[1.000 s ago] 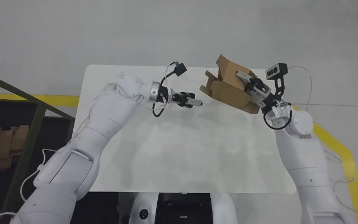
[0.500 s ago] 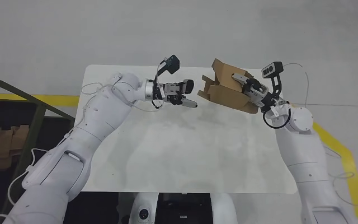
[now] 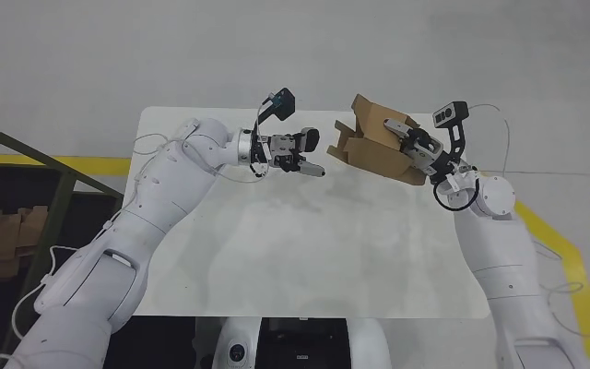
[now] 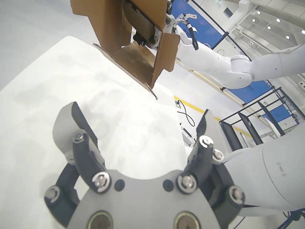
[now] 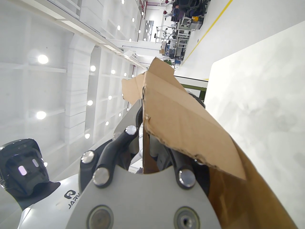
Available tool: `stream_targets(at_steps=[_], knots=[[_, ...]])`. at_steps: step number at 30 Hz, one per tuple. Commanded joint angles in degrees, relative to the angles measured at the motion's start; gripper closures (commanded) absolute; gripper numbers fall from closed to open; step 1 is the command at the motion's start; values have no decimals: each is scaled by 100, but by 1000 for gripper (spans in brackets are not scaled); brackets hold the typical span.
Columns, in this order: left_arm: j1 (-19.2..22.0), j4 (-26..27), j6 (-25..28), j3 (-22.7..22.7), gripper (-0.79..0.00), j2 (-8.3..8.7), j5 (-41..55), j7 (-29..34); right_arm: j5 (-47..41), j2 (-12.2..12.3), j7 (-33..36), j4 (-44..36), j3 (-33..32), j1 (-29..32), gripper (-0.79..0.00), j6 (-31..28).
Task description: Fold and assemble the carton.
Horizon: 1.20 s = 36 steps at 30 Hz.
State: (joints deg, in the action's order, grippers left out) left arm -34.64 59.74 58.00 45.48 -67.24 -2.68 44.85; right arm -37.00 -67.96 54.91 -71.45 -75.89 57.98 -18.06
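The right claw (image 3: 399,128) is clamped on a wall of the carton (image 3: 372,153), holding it tilted, flaps open, over the desk's (image 3: 304,254) far right part. The left claw (image 3: 312,155) gapes wide and empty, near the carton.

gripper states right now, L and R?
Left gripper: open, empty, facing the carton but not touching it.
Right gripper: shut on a carton wall, holding it above the table.
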Motion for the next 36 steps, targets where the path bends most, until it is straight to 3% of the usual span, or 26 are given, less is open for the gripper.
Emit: stream_targets(at_steps=[1,6,21,36], knots=[[0,0,0,0,-785,0,0,0,0,0,0,0,0,0,0,0],[-172,205,-218,50,-785,13,-478,-327,123,5,-261,-187,-10,115,0,98],[-550,712,0,-116,-785,-6,-1866,-1577,260,-6,-465,-297,29,145,0,85],[-247,528,0,-689,-785,-95,-2261,-2687,275,-20,-369,-371,114,223,0,30]])
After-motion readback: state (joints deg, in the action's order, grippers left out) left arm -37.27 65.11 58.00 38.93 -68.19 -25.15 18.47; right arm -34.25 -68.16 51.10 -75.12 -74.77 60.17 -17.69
